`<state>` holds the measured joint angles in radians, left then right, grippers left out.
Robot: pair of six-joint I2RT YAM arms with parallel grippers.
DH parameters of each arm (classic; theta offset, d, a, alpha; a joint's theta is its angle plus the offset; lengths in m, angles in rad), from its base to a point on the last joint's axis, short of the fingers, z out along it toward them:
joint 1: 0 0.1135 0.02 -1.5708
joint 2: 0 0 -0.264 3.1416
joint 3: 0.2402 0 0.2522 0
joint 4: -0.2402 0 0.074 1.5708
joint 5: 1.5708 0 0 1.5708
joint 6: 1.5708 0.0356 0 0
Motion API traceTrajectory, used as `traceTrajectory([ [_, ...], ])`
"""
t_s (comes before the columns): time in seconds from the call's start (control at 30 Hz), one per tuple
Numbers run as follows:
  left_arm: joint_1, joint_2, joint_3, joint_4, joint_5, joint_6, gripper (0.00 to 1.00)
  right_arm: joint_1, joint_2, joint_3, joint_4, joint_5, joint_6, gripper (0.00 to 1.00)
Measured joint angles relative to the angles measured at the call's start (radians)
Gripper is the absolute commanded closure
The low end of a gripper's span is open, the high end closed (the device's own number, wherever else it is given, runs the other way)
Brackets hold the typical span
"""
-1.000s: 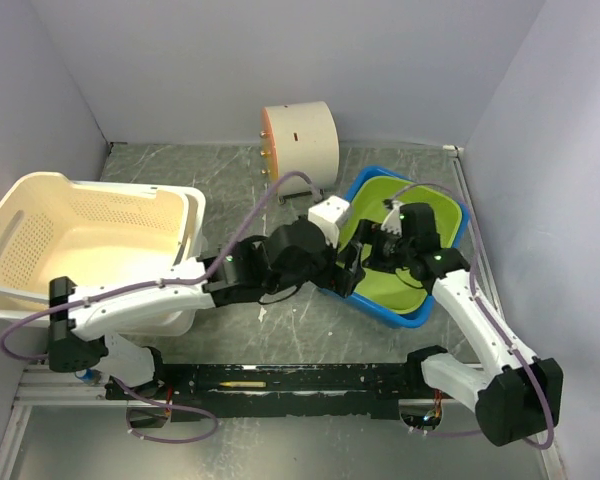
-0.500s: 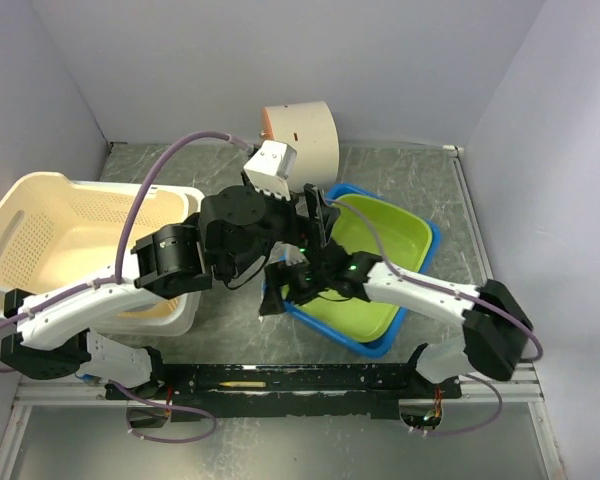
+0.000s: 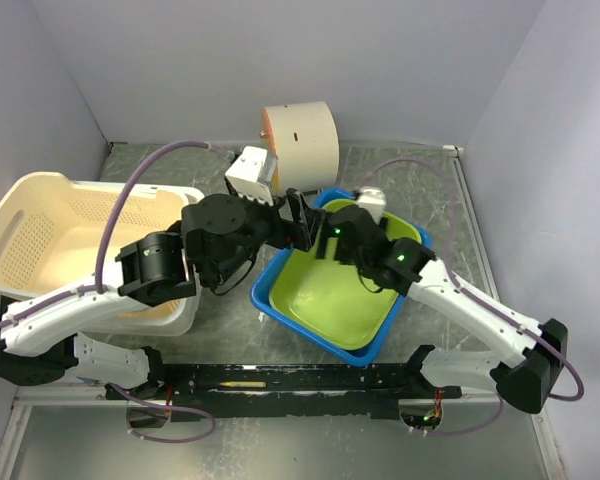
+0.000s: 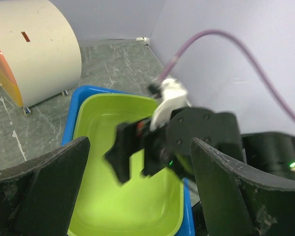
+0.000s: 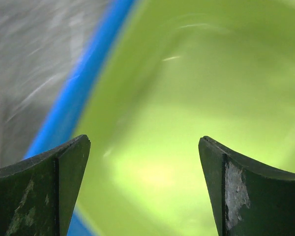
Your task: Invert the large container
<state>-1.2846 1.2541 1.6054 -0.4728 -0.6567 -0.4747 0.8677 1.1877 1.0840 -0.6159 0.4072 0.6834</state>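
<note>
Near centre of the table, the blue tub (image 3: 268, 292), with a green tub (image 3: 340, 295) nested inside, had slid left and nearer, open side up, not yet flipped. Over its far rim the right gripper (image 3: 323, 233) had spread wide and empty. The left gripper (image 3: 300, 215) stayed spread, holding nothing.

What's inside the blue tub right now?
A lime-green tub sits nested inside the blue tub, and its visible floor looks empty. The blue tub's own floor is covered by it, so anything underneath can't be seen.
</note>
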Motion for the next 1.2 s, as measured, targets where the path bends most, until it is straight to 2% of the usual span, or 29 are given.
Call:
traceTrajectory([
  [0.07, 0.0, 0.008, -0.012, 0.007, 0.009, 0.007, 0.05, -0.066, -0.032, 0.008, -0.135, 0.171, 0.075, 0.06],
  [0.17, 0.0, 0.038, -0.018, 0.015, 0.027, 0.016, 0.04, -0.177, -0.033, 0.014, -0.291, 0.332, 0.155, 0.06],
  [0.33, 0.0, 0.123, -0.013, 0.02, 0.105, 0.022, 0.05, -0.333, -0.021, 0.014, -0.415, 0.435, 0.206, 0.12],
  [0.53, 0.0, 0.217, -0.009, 0.011, 0.174, 0.021, 0.04, -0.441, -0.026, -0.036, -0.369, 0.407, 0.158, 0.29],
  [0.8, 0.0, 0.211, -0.023, 0.02, 0.182, 0.011, 0.05, -0.488, -0.026, -0.106, -0.262, 0.295, 0.082, 0.54],
  [1.2, 0.0, 0.199, -0.064, 0.028, 0.182, -0.027, 0.05, -0.509, -0.025, -0.157, -0.175, 0.232, 0.043, 0.62],
])
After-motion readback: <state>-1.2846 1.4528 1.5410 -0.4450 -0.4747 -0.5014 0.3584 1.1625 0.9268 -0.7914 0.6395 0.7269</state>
